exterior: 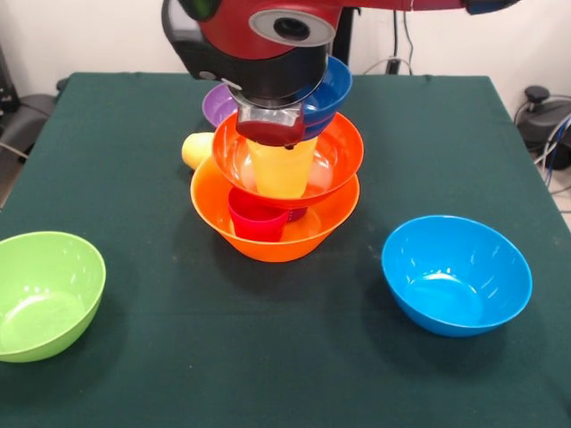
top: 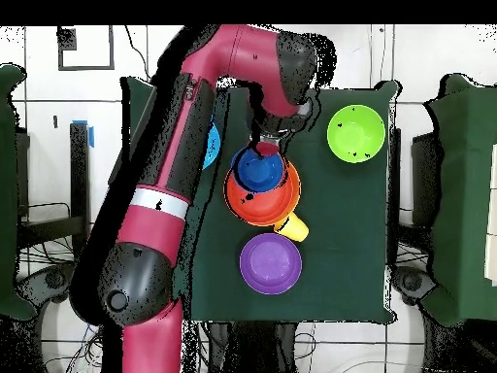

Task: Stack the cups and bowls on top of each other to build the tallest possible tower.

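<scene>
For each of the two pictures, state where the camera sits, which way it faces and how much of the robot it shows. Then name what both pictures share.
Front view: across the table, facing the robot; only the arm's lower end shows above the tower.
Overhead view: above, looking straight down; most of the arm shows, cut off at the bottom.
Shared: tower, lime green bowl, purple bowl.

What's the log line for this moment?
gripper above tower | base orange bowl holds red cup | red-orange bowl holds yellow cup | off tower: green bowl, light blue bowl, purple bowl, pale cup
</scene>
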Controlling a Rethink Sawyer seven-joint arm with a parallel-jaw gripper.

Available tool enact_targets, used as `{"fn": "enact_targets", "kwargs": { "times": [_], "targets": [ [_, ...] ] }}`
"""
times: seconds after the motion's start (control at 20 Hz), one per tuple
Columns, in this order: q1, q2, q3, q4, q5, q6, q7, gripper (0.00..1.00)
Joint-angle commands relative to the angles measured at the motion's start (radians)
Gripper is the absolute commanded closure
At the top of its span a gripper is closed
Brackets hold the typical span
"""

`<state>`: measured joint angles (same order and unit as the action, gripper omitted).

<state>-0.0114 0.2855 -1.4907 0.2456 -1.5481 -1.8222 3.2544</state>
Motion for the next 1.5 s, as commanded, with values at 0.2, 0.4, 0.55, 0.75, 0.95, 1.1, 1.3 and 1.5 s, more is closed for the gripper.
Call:
{"fn": "enact_targets", "kwargs": {
  "times": [0.2, 0.4, 0.55, 0.75, 0.95, 1.1, 1.3, 1.5],
  "targets": [
    [-0.051, 0.020, 0.011, -0.094, 0.044, 0.139, 0.153, 1.00],
    [-0.051, 0.017, 0.003, -0.091, 0.051, 0.152, 0.150, 1.00],
    [-0.049, 0.018, -0.001, -0.084, 0.058, 0.162, 0.148, 1.00],
    [-0.046, 0.017, -0.005, -0.074, 0.063, 0.165, 0.147, 1.00],
    [-0.037, 0.021, -0.005, -0.065, 0.077, 0.186, 0.150, 1.00],
    [-0.032, 0.021, -0.006, -0.059, 0.082, 0.191, 0.154, 1.00],
    [-0.024, 0.022, -0.003, -0.042, 0.093, 0.202, 0.157, 1.00],
    [-0.029, 0.018, -0.006, -0.045, 0.103, 0.202, 0.160, 1.00]
  ]
}}
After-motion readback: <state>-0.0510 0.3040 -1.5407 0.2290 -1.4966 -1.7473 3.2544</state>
